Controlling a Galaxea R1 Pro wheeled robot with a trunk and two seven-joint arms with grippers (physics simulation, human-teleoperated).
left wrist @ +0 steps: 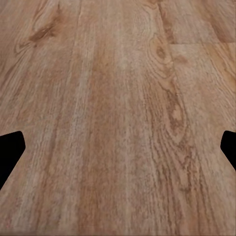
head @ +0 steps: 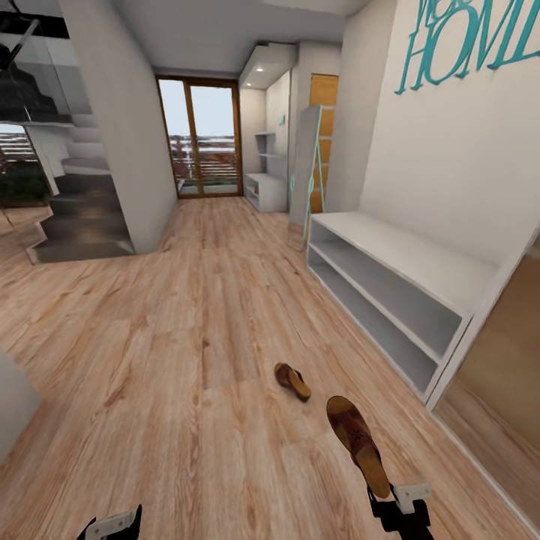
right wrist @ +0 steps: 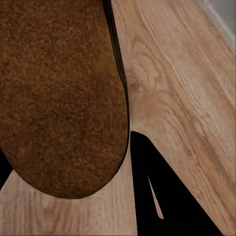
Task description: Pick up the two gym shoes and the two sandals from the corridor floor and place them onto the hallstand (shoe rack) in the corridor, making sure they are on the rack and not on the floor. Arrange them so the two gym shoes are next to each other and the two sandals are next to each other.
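Right wrist view: the right claw (right wrist: 105,196) is clamped on one sandal (head: 358,444), held up over the corridor floor (head: 187,337). The other sandal (head: 292,380) lies on the planks nearby. The left claw (head: 112,525) is apart and empty. I think carrying comes next, to the near hallstand on the right. Wall letters (head: 465,37) read "HOM".

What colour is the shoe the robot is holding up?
Brown: the sandal in the right gripper shows a brown sole, best in the right wrist view.
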